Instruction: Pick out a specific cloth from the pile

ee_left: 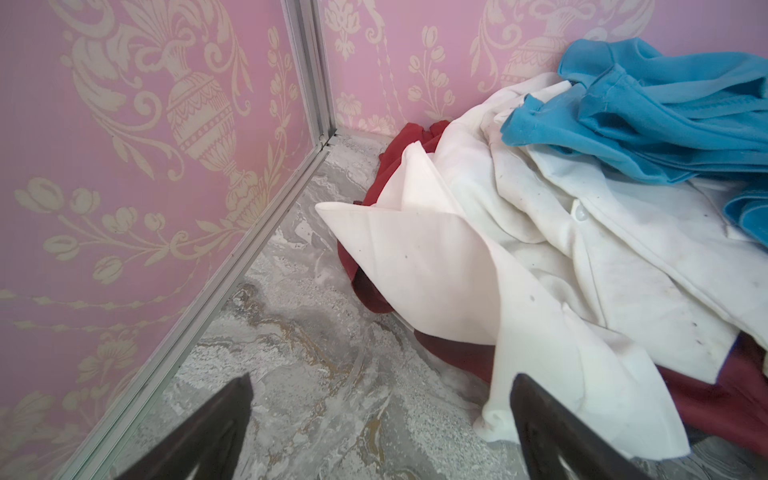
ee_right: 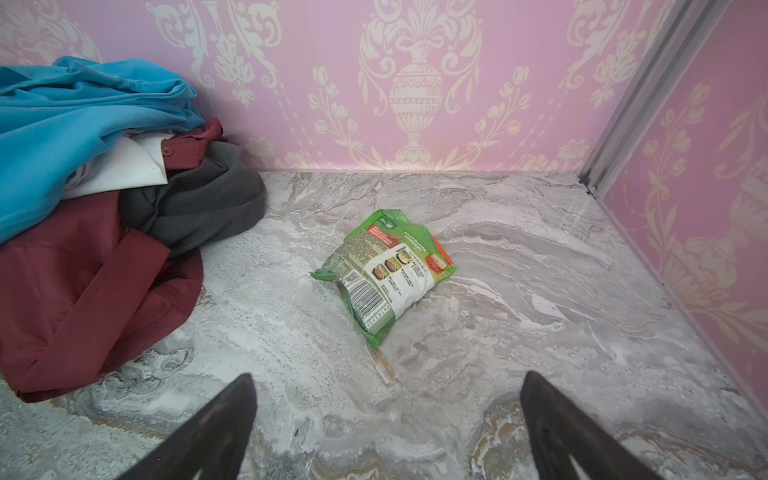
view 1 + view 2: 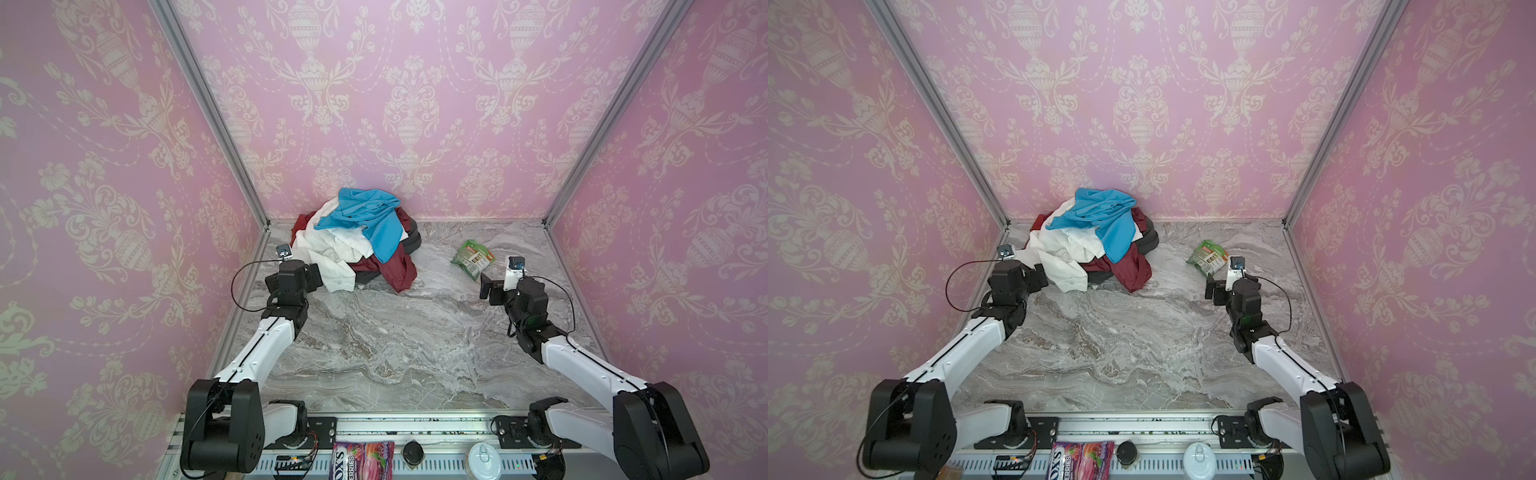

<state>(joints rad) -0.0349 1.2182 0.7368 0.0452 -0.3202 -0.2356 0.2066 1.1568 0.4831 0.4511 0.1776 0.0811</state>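
Maroon edges of the cloth [image 3: 397, 270] peek from under the white shirt [image 3: 332, 249] in the pile [image 3: 370, 220]; we see a broad part of it at the right front too. Beside that shirt the left gripper [image 1: 382, 386], well apart the right gripper [image 2: 384, 382], both gaping empty.

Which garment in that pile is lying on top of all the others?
The bright blue fabric garment: it drapes over the white buttoned shirt and the dark red plain cloth, while the dark grey garment lies low on the table.
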